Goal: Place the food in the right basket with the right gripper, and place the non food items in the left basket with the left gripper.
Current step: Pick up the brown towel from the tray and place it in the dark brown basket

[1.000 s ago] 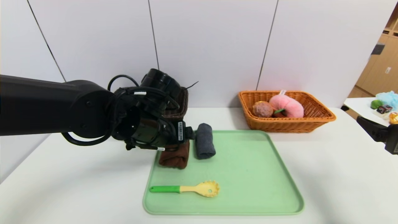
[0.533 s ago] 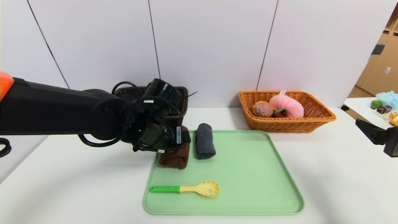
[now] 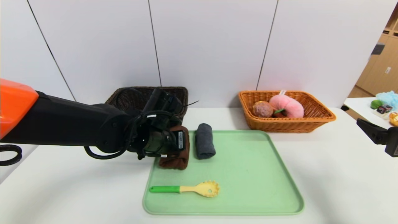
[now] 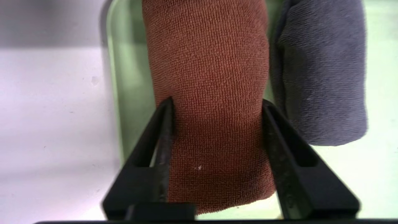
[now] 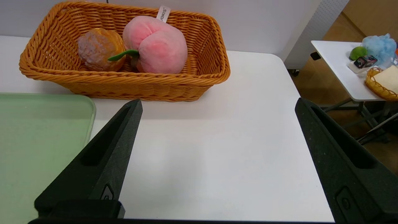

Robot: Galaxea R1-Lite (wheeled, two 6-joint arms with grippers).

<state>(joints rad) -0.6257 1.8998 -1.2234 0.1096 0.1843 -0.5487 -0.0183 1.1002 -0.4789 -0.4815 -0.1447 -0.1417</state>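
Observation:
A rolled brown towel (image 3: 174,161) lies at the far left corner of the green tray (image 3: 248,174). My left gripper (image 3: 182,143) is down over it, and in the left wrist view the gripper (image 4: 216,102) has a finger pressed into each side of the brown towel (image 4: 205,62). A rolled grey towel (image 3: 204,144) lies right beside it, untouched. A yellow spoon with a green handle (image 3: 192,188) rests near the tray's front. My right gripper (image 3: 377,133) is open and empty at the table's right edge, (image 5: 218,102) in its own wrist view.
The dark brown left basket (image 3: 130,96) stands behind my left arm. The orange right basket (image 3: 311,119) holds a pink plush peach (image 3: 287,105) and a brown bun (image 3: 262,109). A side table (image 3: 360,105) with small items stands off to the right.
My left arm has dropped lower over the brown towel, and its fingers have come in from wide open onto the roll's sides. The right arm has hardly moved.

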